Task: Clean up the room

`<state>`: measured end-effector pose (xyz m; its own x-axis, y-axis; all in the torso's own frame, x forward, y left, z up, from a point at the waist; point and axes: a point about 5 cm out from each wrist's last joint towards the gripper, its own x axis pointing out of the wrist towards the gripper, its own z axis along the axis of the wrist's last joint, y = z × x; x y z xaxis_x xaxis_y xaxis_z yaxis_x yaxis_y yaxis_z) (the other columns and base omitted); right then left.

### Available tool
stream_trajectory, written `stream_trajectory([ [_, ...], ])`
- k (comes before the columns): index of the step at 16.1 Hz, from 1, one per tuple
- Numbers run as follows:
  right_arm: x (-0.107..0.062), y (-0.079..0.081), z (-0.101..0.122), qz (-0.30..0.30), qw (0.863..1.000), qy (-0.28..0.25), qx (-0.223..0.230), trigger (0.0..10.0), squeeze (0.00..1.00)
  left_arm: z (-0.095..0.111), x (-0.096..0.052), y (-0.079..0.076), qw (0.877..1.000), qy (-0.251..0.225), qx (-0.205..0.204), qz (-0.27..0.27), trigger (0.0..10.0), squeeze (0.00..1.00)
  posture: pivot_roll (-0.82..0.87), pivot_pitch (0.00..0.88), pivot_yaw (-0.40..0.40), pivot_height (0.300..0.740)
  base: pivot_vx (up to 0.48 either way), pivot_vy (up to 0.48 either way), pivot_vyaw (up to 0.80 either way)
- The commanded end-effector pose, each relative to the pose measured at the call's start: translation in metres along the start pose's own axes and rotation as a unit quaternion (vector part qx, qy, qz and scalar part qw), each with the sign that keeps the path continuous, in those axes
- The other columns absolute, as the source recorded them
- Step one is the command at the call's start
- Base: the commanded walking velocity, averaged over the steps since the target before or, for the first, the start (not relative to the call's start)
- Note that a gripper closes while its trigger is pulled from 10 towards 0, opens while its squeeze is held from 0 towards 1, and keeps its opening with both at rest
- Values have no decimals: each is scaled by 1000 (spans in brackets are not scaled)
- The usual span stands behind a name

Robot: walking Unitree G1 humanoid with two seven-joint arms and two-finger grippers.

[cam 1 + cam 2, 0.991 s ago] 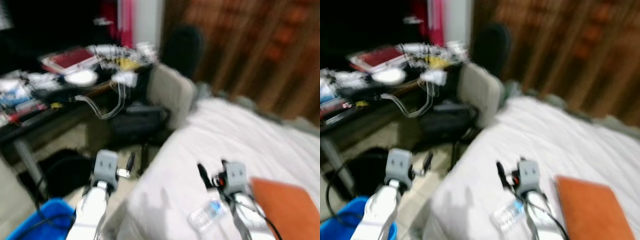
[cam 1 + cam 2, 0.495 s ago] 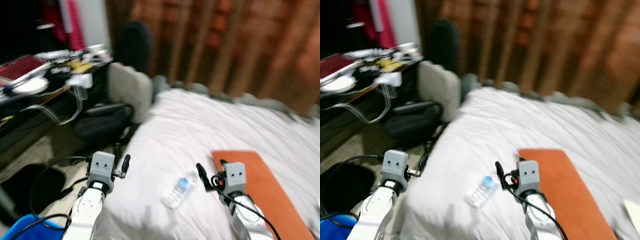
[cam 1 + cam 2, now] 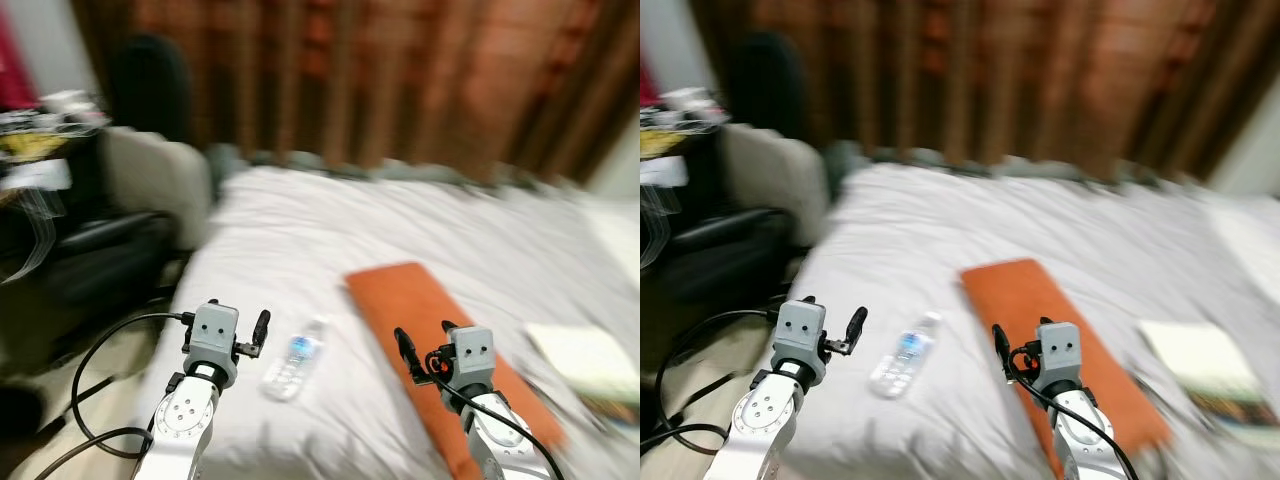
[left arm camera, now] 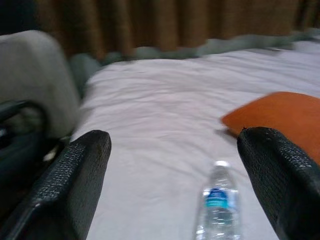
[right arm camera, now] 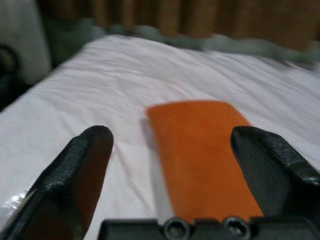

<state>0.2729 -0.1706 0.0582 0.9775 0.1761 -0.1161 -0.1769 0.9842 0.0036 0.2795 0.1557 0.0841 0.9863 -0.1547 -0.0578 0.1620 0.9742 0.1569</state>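
Observation:
A clear plastic water bottle [image 3: 293, 362] with a blue label lies on its side on the white bed [image 3: 300, 240], near the bed's left edge. An orange cushion lies to the right of it. My left gripper [image 4: 174, 141] is held low in front of me, open and empty, and the bottle [image 4: 217, 205] lies just ahead of its fingers. My right gripper [image 5: 172, 135] is also open and empty, hovering before the near end of the orange cushion [image 5: 200, 150]. The head views are blurred.
A pale book or paper [image 3: 582, 358] lies on the bed at the right. Left of the bed stand a beige chair back [image 3: 150, 180], a dark seat [image 3: 90, 260] and a cluttered desk [image 3: 35, 125]. Brown curtains [image 3: 400, 80] hang behind. A black cable [image 3: 95, 375] trails by my left arm.
The camera has swung right: the desk and chair slid to the left edge, the blue bin left the picture, and the bed, bottle and orange cushion moved to the centre. Both grippers have swung with the camera.

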Motion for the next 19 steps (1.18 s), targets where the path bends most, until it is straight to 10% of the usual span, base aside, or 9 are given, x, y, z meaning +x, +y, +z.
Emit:
stream_trajectory([
  [1,-1,-4,1,-4,1000,-1,-1,10000,0,-1,1,-2,1000,3,7,-5,10000,0,94,35,-90,740,0,0,-731],
  [14,-4,-13,-1,-51,999,-5,16,10000,0,-6,18,13,998,24,57,-4,10000,0,79,3,-69,740,0,0,0],
  [19,-20,-4,6,-115,990,-35,-79,10000,0,-3,31,20,994,22,47,-92,10000,0,16,32,66,740,0,0,0],
])
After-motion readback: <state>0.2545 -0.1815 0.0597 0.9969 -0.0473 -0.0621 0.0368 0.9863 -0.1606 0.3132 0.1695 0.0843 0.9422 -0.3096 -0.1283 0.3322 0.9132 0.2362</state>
